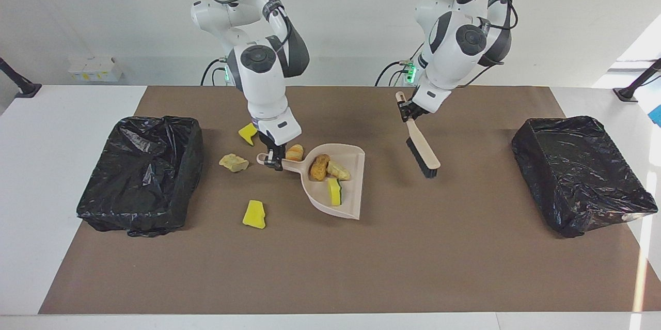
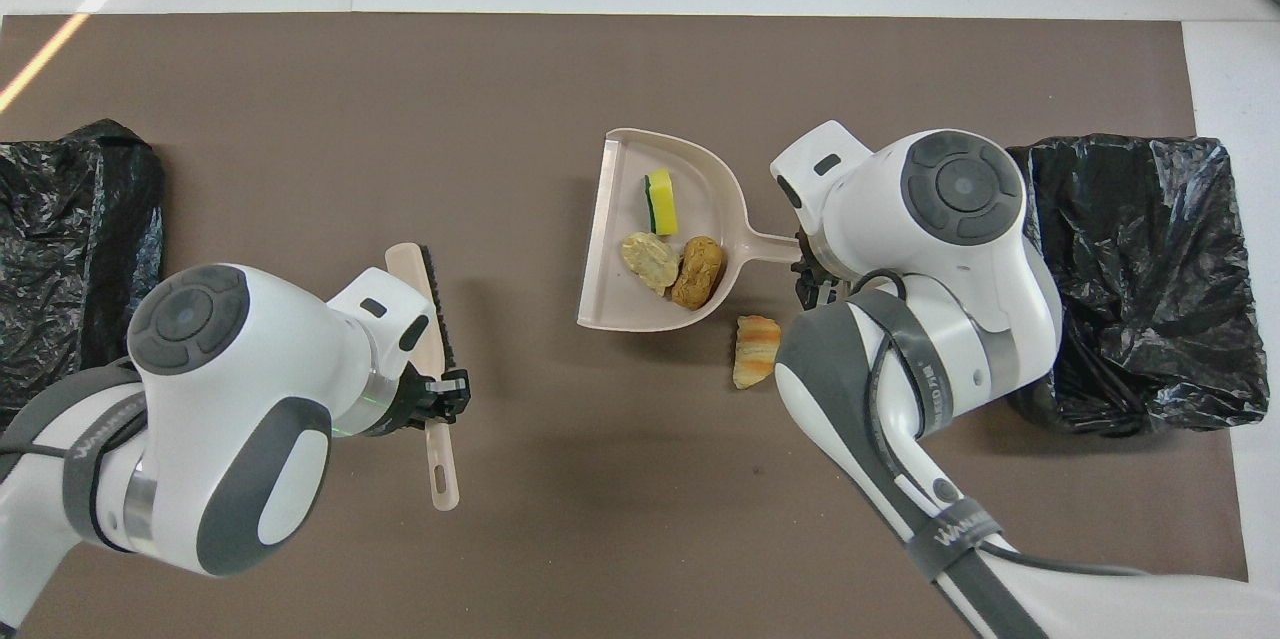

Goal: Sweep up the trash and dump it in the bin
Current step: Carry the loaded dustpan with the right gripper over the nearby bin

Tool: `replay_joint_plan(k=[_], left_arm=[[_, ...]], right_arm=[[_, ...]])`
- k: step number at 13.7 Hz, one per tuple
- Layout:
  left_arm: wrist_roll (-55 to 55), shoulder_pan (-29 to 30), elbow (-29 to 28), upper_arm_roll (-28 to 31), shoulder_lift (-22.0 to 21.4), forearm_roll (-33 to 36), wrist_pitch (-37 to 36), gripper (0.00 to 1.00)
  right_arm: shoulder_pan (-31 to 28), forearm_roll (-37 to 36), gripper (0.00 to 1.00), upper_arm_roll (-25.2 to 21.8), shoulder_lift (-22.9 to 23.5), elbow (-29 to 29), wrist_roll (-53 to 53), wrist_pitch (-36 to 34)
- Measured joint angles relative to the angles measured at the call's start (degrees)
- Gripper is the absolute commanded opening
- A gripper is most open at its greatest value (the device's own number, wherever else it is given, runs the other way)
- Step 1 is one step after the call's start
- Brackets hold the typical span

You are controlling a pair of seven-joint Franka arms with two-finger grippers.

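While the dustpan serves as the landmark, every place below is given from it.

Dustpan [image 1: 338,193]: beige, held above the brown mat of the table [image 1: 31,165], its open edge turned toward the left arm's end.
Right tool [image 1: 272,160]: clenched on the dustpan's handle; in the overhead view the arm's wrist covers the grip.
In the pan: a brown bread-like roll [image 1: 319,166], a pale stone-like lump [image 1: 338,170] touching it, and a yellow sponge with a green face [image 1: 335,191] farther from the robots than both.
Orange-striped roll [image 2: 755,351]: on the mat just beside the dustpan's handle, on the side nearer the robots; in the facing view the handle half hides it.
Pale lump [image 1: 233,162]: on the mat past the handle's end, toward the right arm's end of the table.
Yellow sponge chunk [image 1: 249,132]: nearer the robots than the dustpan, partly hidden by the right wrist.
Second yellow chunk [image 1: 254,214]: farther from the robots than the dustpan's handle.
Overhead view: the right arm hides those last three pieces.
Left tool [image 1: 408,111]: clenched on the handle of the brush [image 1: 424,152], well apart from the dustpan toward the left arm's end; the brush slants bristles-down, and whether they touch the mat cannot be told.
Black-lined bins: one [image 1: 139,175] at the right arm's end, one [image 1: 581,172] at the left arm's end, the latter cut off in the overhead view.
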Motion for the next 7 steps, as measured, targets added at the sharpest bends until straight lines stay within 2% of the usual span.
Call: replay_joint_plan(k=[3,5,7], left_arm=[[-0.77,-5.52,-6.07,-1.79,-3.41,0.09,2.42,0.00],[-6.90,-11.33,-10.42,-2.30,-3.51,0.10,7.92,0.00],[-11.86,-16.08,-12.81,-2.55,-3.32,0.12,10.45,0.00]], right_arm=[[-2.06,1.19,0.00,0.00,-2.23,0.00,-2.80,-1.96],[-4.61,2.15,0.00,-0.09,-3.67,0.04,-5.41,-5.10],[-9.21,2.29,0.00,-0.19,-5.98,0.03,-11.13,-9.00]])
